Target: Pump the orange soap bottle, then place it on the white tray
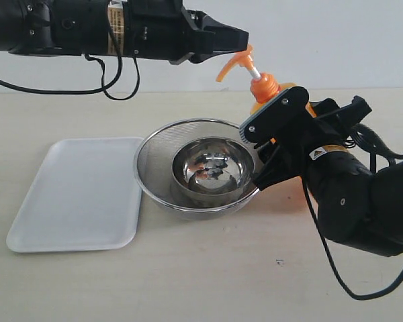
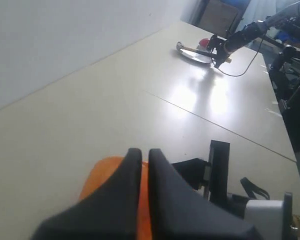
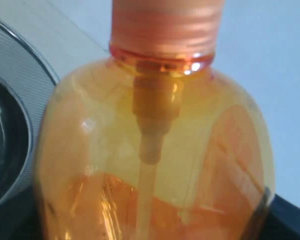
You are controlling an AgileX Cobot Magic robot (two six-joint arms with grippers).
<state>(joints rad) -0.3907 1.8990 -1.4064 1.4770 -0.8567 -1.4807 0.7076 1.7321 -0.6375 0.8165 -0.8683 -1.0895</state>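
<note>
Left tool: the jaws are fully closed, fingers pressed flat against each other. In the left wrist view the two black fingers meet directly over an orange surface, the pump head. In the exterior view my closed tips sit at the top of the pump head, touching it or just above it; I cannot tell which. The white stem below the head is exposed.

Right tool: the jaws stand wide, one finger on each side of the orange soap bottle, and they grip its body. The right wrist view is filled by the bottle's translucent orange shoulder, with the dip tube visible inside.

Bottle position: tilted, just beside the metal mesh strainer, on the side away from the tray. My right tool hides the base, so contact with the worktop cannot be confirmed.

White tray: flat on the worktop on the far side of the strainer from the bottle, its near edge right against the strainer's rim. The bottle is not on it.

A steel bowl sits inside the strainer.
</note>
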